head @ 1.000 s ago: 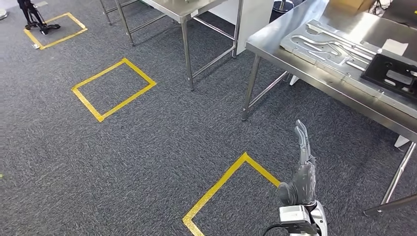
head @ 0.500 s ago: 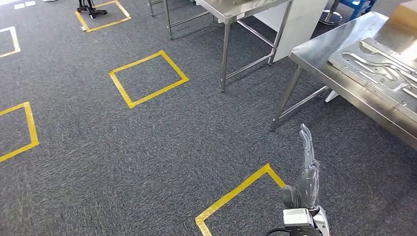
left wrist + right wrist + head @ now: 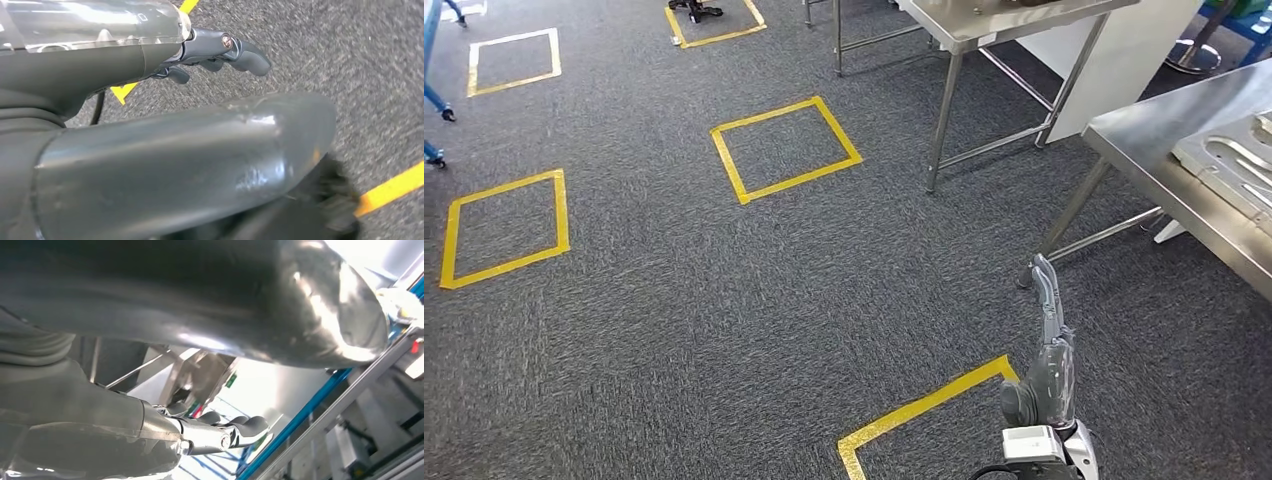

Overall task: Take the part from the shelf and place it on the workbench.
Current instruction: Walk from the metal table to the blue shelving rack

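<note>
- Carpet (image 3: 724, 300): dark grey, finely speckled with lighter flecks throughout.
- Tape squares (image 3: 784, 148) on the carpet: bright yellow outlines, grey carpet inside each.
- Workbench (image 3: 1154, 150): bare brushed-steel silver, dull sheen; legs the same silver.
- Metal plate (image 3: 1239, 165) on the workbench: pale grey-silver with lighter curved grooves.
- Second table (image 3: 984, 20): silver steel top and legs.
- White panel (image 3: 1124, 60) behind that table: plain off-white.
- Right hand (image 3: 1046, 350): mid-grey, fingers light grey; silver-white block at the wrist.
- Left hand (image 3: 220, 50): dark grey fingers, glossy clear-grey cover, small copper-toned screw.
- Blue frame (image 3: 310, 415) in the right wrist view: bright blue bar, pale background.
</note>
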